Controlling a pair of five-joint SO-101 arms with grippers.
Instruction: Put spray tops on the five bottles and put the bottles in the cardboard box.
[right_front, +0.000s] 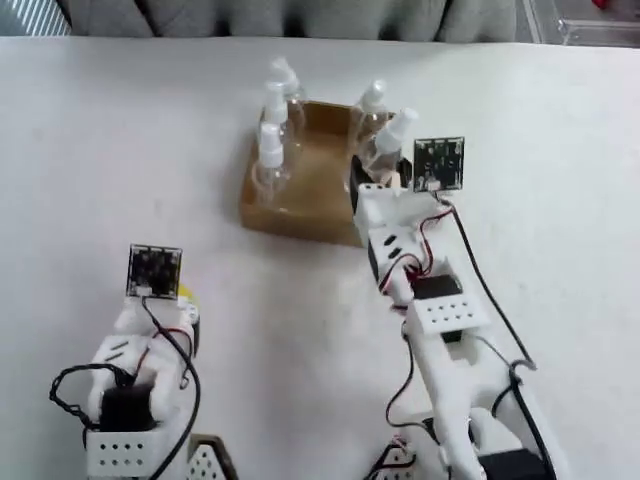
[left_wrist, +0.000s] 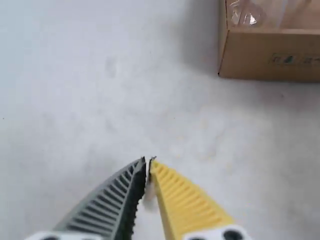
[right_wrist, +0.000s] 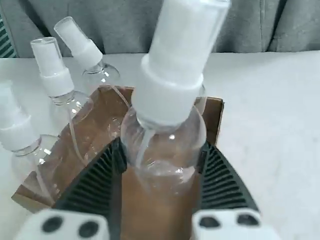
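- Table (right_front: 120, 120): flat, matte white surface that carries the box and both arms.
- Box (right_front: 300, 218): shallow, open-topped brown cardboard tray with square corners. It stands on the table just ahead of the right arm.
- Right gripper (right_wrist: 161, 150): two black ribbed fingers (right_wrist: 97, 180) partly open, clamped on either side of the held bottle's body, at the box's corner nearest that arm.
- Held bottle (right_wrist: 165, 142): clear plastic with round shoulders, carrying a white cylindrical spray top (right_wrist: 180, 60). A thin dip tube shows inside it. It is tilted over the box, but it cannot be told whether its base touches the box floor.
- Three bottles (right_front: 272, 150): clear, each with a white spray top, in a row along the box's side toward the left arm. The nearest sits within the box wall, and whether the farthest is inside cannot be told.
- Fifth bottle (right_front: 372, 103): capped likewise, at the box's far corner just behind the held bottle.
- Left gripper (left_wrist: 148, 164): one grey and one yellow finger, both ribbed and tapering, closed tip to tip with nothing between them. It is low over bare table, well apart from the box.
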